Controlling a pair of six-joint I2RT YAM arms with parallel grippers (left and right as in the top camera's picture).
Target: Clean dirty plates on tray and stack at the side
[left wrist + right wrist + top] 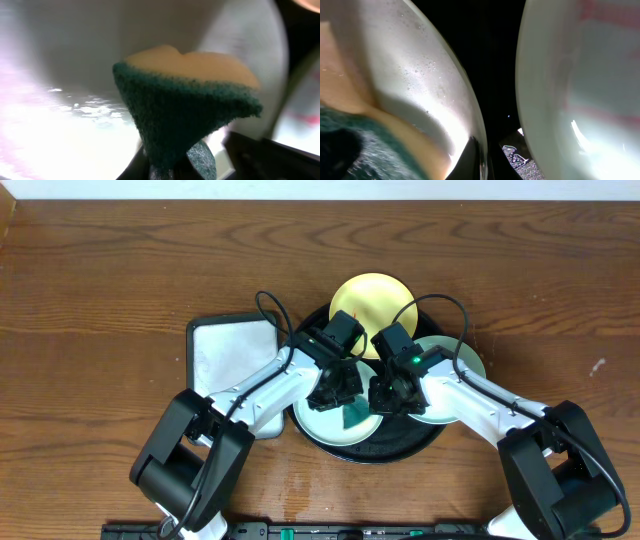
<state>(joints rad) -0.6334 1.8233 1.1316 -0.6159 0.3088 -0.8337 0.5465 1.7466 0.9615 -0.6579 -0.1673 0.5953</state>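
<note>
We see a sponge [352, 416] just off the middle of the overhead view, toward 5 o'clock, showing there as a small dark green patch. In the left wrist view it fills the centre, folded into a wedge, with its green scouring face toward us and pale yellow foam along the top at 12 o'clock. In the right wrist view it sits blurred at 8 o'clock. A white rectangular tray [225, 350] with a black rim and rounded corners lies at 9 o'clock of the sponge. Its inside looks faintly textured, and its 7 o'clock corner is hidden. A black bar [400, 532] runs along the overhead frame's edge at 6 o'clock.
</note>
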